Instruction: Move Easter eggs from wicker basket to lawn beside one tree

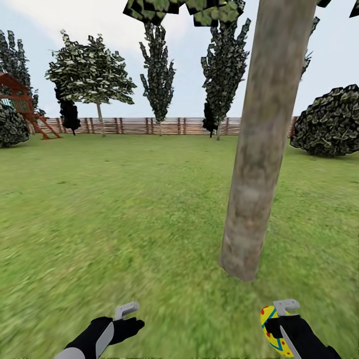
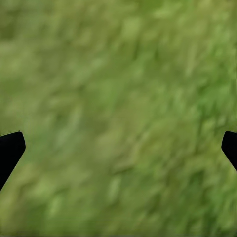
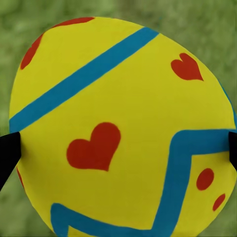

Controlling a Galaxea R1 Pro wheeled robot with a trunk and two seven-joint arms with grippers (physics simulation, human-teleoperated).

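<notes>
One Easter egg [image 3: 123,128] clamped in right tool [image 1: 279,319], left tool [image 1: 130,319] empty, one tree [image 1: 259,149] near.

We observe a yellow Easter egg [image 3: 123,128] with red hearts, red dots and blue bands, one zigzag. The tree [image 1: 264,144] trunk is mottled grey-brown; the lawn [image 1: 124,214] is mottled green.

Red wooden play structure [image 1: 22,102] at far left edge, slanted legs on grass. Round dark bush [image 1: 11,125] beside it. Broad leafy small tree [image 1: 92,75] upper left. Two narrow dark cypress-like trees [image 1: 158,75] [image 1: 224,65] upper centre. Large rounded bush [image 1: 329,122] at right edge. Pale cloudy sky [image 1: 189,45] behind.
</notes>
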